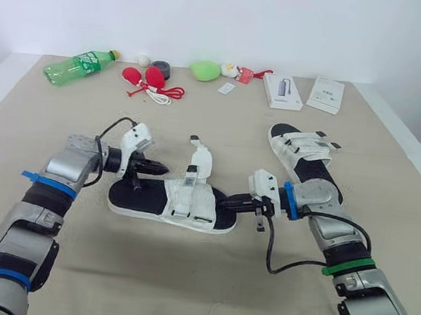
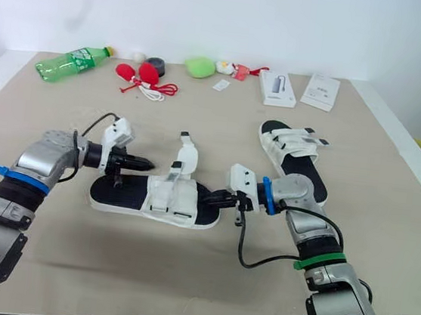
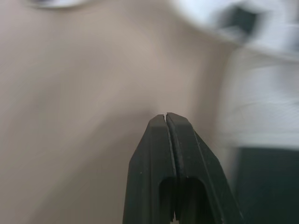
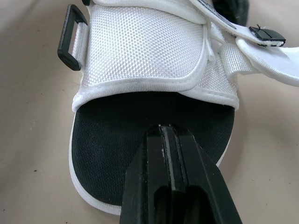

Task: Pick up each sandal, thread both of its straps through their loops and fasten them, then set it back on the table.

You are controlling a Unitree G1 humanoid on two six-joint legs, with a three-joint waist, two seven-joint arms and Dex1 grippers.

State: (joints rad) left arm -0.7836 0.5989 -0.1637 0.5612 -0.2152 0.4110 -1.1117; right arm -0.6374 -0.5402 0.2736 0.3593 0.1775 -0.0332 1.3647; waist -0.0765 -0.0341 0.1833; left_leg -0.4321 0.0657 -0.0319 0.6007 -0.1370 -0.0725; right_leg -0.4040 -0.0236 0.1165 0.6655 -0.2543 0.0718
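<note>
Both grippers closed and empty at the ends of the near sandal (image 1: pixel 171 202), mid-tabletop (image 1: pixel 182 268).
The sandal lies flat on its sole, one white strap (image 1: pixel 200 158) standing up loose, black loop (image 4: pixel 71 37) empty. At its left end, the left gripper (image 1: pixel 159 169) hovers just beyond the sole's far edge, fingers (image 3: pixel 154 154) pressed together on nothing. At the right end, the right gripper (image 1: pixel 236 203) points in over the black footbed, fingers (image 4: pixel 163 182) also together, holding nothing. The second sandal (image 1: pixel 302 156) sits toward the right edge; a green bottle (image 1: pixel 80 65) lies along the far edge.
</note>
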